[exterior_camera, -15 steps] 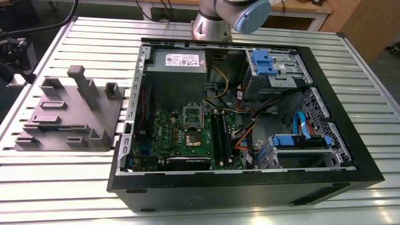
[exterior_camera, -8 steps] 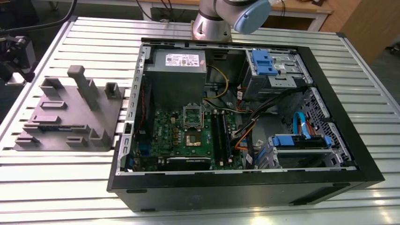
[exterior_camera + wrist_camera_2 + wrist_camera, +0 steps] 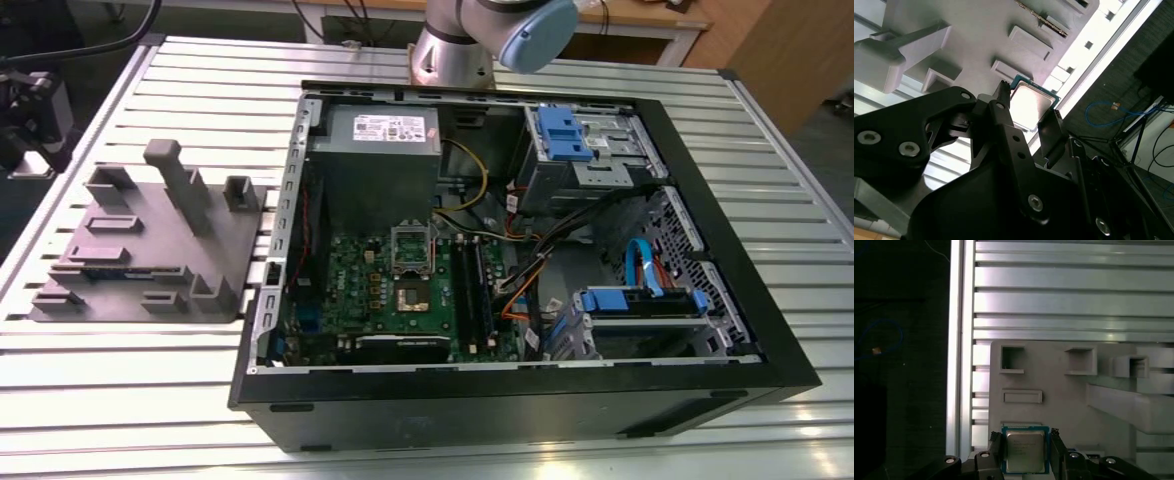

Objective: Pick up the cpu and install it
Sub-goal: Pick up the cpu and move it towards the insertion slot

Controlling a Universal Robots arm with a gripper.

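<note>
Bench (image 3: 200, 90): slatted aluminium, carrying fixture and case side by side.
Fixture (image 3: 147, 250): grey holder at the exterior view's left; its pockets keep parts at known spots for pick-up.
Fingers (image 3: 996, 450): pinching two opposite edges, which leaves the metal top untouched.
Cpu (image 3: 1025, 451): held flat between them, above the fixture in both wrist views (probably lifted clear of its pocket).
Case (image 3: 507, 400): lying open side up, so the motherboard (image 3: 400, 290) faces upward.
</note>
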